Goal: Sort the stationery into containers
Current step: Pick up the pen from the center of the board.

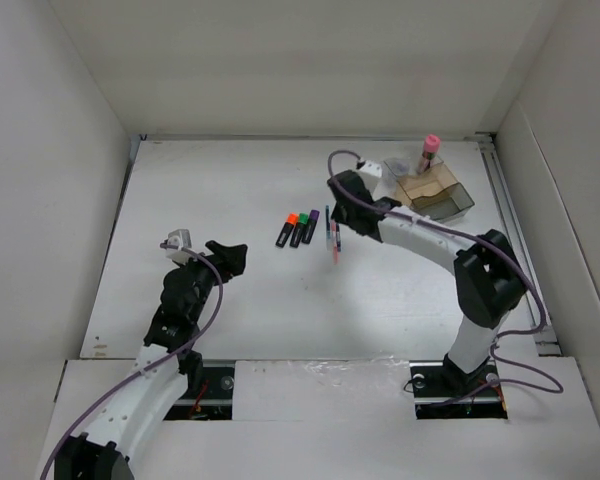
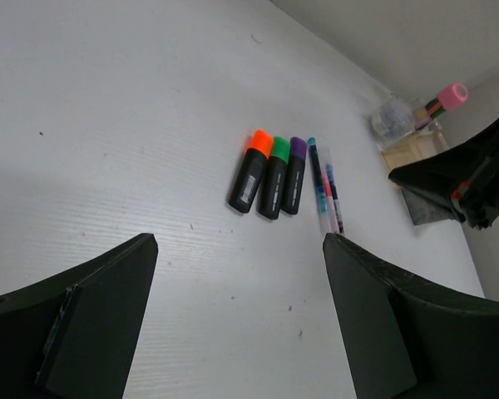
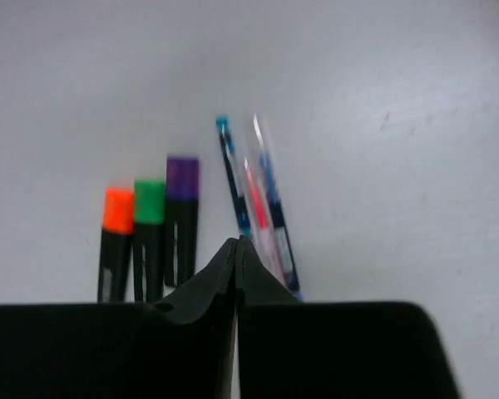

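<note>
Over a white table [image 1: 230, 180] boxed in by white walls [image 1: 70, 150], the top camera finds three highlighters [image 1: 296, 230] side by side mid-table, thin pens [image 1: 331, 232] just right of them, the tinted box [image 1: 438, 192] near the far right corner, the left gripper [image 1: 230, 258] nearer the front and the right gripper [image 1: 348, 195] between pens and box. From the left wrist, that gripper's fingers [image 2: 100, 316] stand wide apart, holding nothing above the white tabletop. From the right wrist, the jaws are pressed together, empty, short of the highlighters and pens.
</note>
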You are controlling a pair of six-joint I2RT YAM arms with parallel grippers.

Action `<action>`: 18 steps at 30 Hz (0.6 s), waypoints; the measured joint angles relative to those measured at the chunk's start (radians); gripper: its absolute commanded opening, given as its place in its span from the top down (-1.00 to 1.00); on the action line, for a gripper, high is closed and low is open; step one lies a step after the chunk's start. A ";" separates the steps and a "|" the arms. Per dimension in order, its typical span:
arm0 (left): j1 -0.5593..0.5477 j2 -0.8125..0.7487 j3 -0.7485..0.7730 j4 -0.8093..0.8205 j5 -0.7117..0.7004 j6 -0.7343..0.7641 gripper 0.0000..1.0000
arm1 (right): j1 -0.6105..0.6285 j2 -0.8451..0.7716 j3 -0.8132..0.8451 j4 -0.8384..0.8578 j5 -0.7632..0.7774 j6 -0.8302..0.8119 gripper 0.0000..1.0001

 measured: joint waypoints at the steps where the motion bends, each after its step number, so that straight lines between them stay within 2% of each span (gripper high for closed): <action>1: 0.000 0.020 0.000 0.005 0.009 0.002 -0.56 | 0.035 0.007 -0.016 -0.013 0.003 0.002 0.61; 2: 0.000 0.040 0.000 0.013 0.017 0.004 -0.56 | 0.063 0.012 -0.029 -0.026 0.004 0.007 0.49; 3: 0.000 0.060 0.000 0.019 0.026 0.005 -0.56 | 0.079 0.014 -0.039 -0.036 0.005 0.011 0.28; 6: 0.000 0.099 0.000 0.027 0.045 0.007 -0.56 | 0.087 0.014 -0.060 -0.061 0.009 0.020 0.14; 11: 0.000 0.105 0.000 0.041 0.058 0.008 -0.54 | 0.068 0.021 -0.066 -0.068 0.023 0.022 0.11; 18: 0.000 0.103 0.000 0.069 0.061 0.008 -0.54 | 0.087 0.113 -0.062 -0.082 0.024 0.020 0.25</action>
